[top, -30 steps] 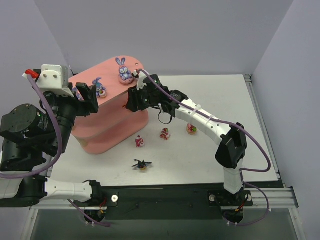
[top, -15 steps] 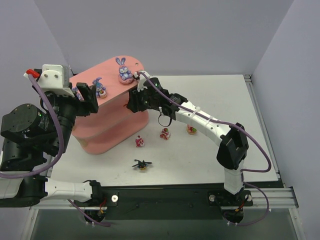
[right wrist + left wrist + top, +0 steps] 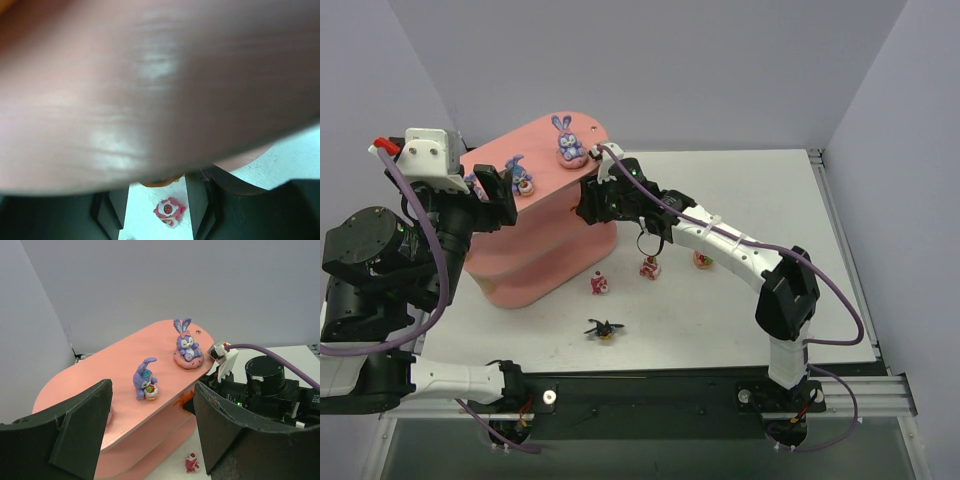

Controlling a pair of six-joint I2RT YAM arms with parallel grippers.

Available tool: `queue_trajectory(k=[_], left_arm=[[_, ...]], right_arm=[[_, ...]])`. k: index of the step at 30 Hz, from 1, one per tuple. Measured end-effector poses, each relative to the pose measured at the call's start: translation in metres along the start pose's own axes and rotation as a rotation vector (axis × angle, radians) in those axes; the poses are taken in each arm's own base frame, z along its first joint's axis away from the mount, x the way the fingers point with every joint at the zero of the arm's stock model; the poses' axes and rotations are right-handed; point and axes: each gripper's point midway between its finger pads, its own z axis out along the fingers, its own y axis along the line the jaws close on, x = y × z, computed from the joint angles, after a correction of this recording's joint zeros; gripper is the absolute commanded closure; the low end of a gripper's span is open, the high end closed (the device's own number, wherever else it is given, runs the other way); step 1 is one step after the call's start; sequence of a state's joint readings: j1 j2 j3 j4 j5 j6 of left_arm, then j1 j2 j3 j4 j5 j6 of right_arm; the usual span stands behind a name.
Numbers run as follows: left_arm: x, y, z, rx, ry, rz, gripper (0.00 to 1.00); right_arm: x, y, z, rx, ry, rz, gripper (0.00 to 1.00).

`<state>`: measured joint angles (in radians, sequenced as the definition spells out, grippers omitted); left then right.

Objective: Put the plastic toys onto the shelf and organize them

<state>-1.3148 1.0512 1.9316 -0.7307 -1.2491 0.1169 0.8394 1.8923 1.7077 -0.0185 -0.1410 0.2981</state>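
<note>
Sitting btwn R jaws, orange toy (image 3: 160,181) under shelf (image 3: 552,192) top board.

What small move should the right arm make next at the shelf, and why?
Probably ease the right gripper slightly further in and release the orange toy: it seems held at the middle-tier edge of the shelf, under the top board.

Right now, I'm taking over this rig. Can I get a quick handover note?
Grippers: the left gripper is open and empty, at the left end of the shelf. The right gripper is at the shelf's right end, under the top board, shut on what looks like the orange toy.
Done: three bunnies stand on the top board.
Left: the orange toy to set down, then three pink-red toys and the black-yellow spiky toy on the table.
</note>
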Motion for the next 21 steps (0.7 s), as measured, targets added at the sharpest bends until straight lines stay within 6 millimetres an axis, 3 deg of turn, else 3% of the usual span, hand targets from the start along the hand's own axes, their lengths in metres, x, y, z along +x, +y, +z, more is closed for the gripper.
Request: queue_trajectory(k=[6,17,21], left_arm=[[-0.0001,0.0005,-0.0001,-0.002,0.0,-0.001,0.24],[-0.0008,0.0034,-0.0009,-0.004,-0.002,-0.008,0.24],[-0.0011,0.0046,-0.0013,-0.005,-0.002,-0.011,0.25]], right_arm=[[0.0012,-0.0026,-0.0003,0.013,0.005,0.005,0.46],[0.0029,-0.0058,-0.0033,0.042,0.024,0.036,0.37],[-0.001,-0.0048,-0.0043,0.041,0.017,0.044,0.27]])
